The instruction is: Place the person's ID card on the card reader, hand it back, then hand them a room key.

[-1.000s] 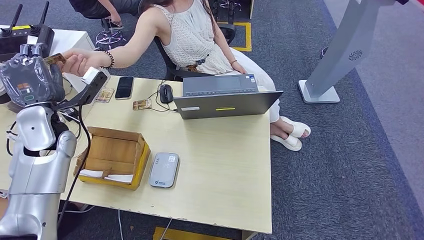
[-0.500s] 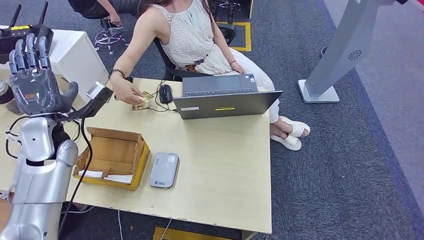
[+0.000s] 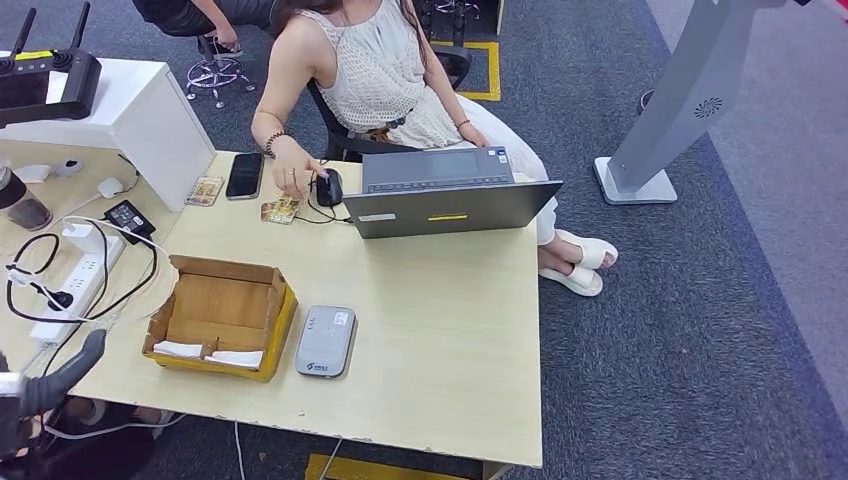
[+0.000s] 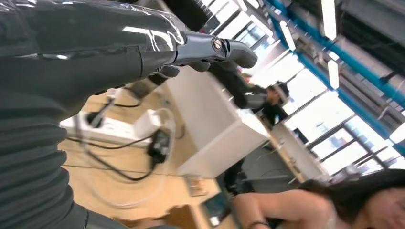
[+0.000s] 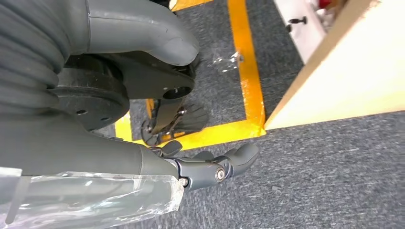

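The ID card (image 3: 281,210) lies on the table beside the mouse (image 3: 328,187), and the person's hand (image 3: 296,181) hovers just over it. The grey card reader (image 3: 327,341) sits near the table's front edge, with no card on it. To its left stands a cardboard box (image 3: 222,312) holding white cards (image 3: 211,353). My left hand (image 3: 55,375) is low at the table's left front corner; in the left wrist view its fingers (image 4: 210,46) are stretched out and hold nothing. My right hand (image 5: 210,169) hangs over the carpet, empty.
An open laptop (image 3: 450,195) stands at the far side in front of the seated person. A phone (image 3: 245,175) and another card (image 3: 207,190) lie at the far left. A power strip with cables (image 3: 70,270) and a white cabinet (image 3: 140,110) are on the left.
My left hand, raised by the person's hand with the card a second ago, has let go and dropped to the lower left. The person laid the card on the table by the mouse.
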